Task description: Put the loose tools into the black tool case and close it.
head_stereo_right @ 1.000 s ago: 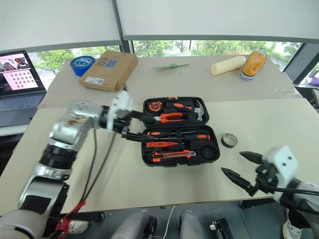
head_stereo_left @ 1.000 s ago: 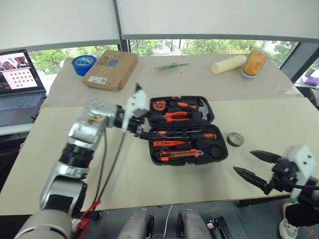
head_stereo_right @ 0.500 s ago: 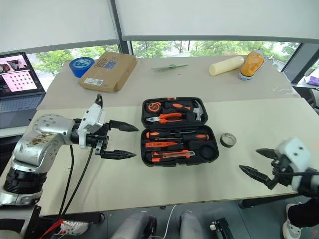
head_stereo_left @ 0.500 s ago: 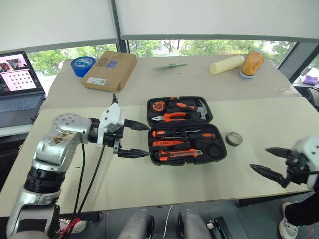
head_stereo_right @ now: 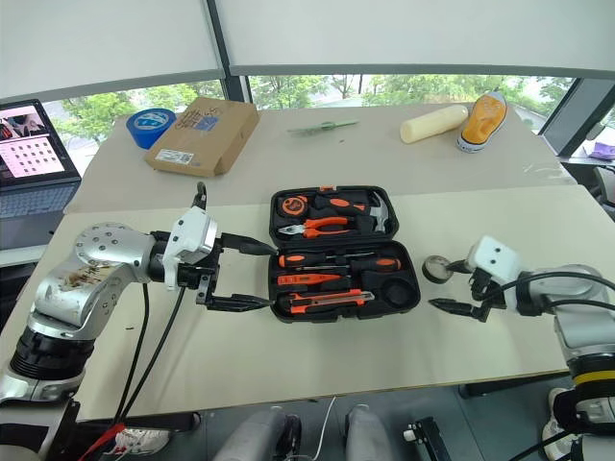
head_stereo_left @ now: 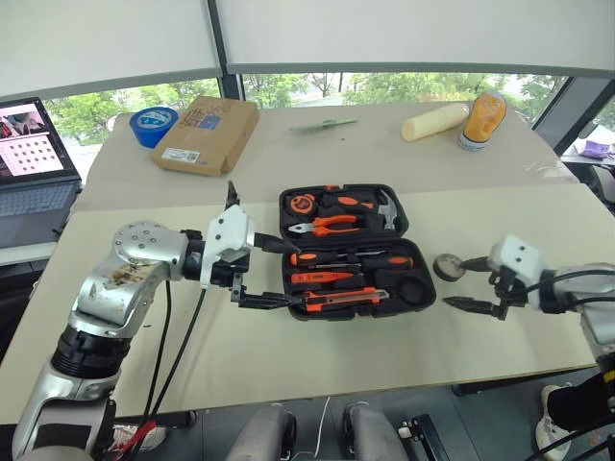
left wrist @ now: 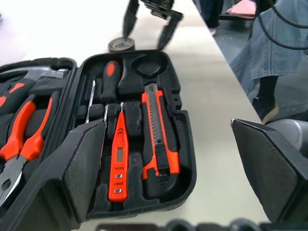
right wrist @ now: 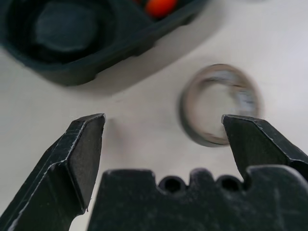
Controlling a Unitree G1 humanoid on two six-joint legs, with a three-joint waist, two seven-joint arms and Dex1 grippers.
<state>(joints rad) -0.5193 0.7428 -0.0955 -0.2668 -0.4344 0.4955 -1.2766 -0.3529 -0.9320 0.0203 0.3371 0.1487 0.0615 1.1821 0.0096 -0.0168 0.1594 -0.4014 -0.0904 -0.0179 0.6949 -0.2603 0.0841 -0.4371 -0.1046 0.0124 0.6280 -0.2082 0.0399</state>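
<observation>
Open case mid-table, one small tape roll loose beside it, both grippers spread wide and empty.

Head views: the black tool case [head_stereo_left: 356, 252] lies open on the table [head_stereo_left: 317, 360], pliers and hammer in its far half, screwdrivers, tester and utility knife [head_stereo_left: 338, 299] in the near half. The left gripper [head_stereo_left: 275, 274] hangs open at the case's left edge; the right gripper [head_stereo_left: 468, 284] stands open just right of the small dark tape roll [head_stereo_left: 447, 267], which sits near the case's right side.
Left wrist view: slot detail (unreadable from above), the slim orange tester [left wrist: 118, 164] beside the knife, with a round recess unfilled.
Right wrist view: the roll, blurred, lies flat near one finger [right wrist: 255, 139], apart from the case corner.
</observation>
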